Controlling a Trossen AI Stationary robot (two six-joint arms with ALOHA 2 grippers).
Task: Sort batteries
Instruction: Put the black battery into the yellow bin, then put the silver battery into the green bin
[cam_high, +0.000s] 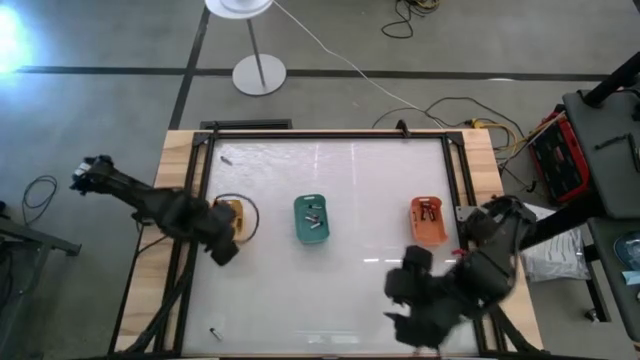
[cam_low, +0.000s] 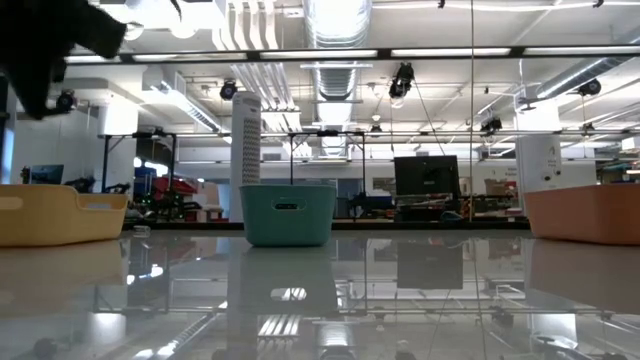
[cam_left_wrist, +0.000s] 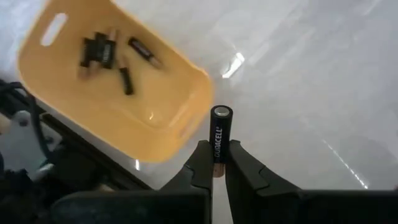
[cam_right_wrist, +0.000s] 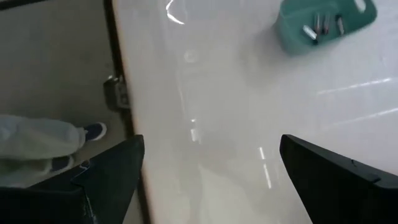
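Left gripper (cam_left_wrist: 219, 163) pinched a black battery (cam_left_wrist: 220, 137) upright just beside the yellow tray (cam_left_wrist: 158, 118), more batteries (cam_left_wrist: 102, 53) lay inside it, right gripper (cam_right_wrist: 208, 165) hung spread apart, over the right side of the table.

Three trays sit on the table: one yellow tray (cam_high: 232, 217), one green tray (cam_high: 312, 220) and one orange tray (cam_high: 429, 221). Two loose batteries (cam_high: 226, 159) lie outside them. One black battery (cam_left_wrist: 221, 138) stands apart.
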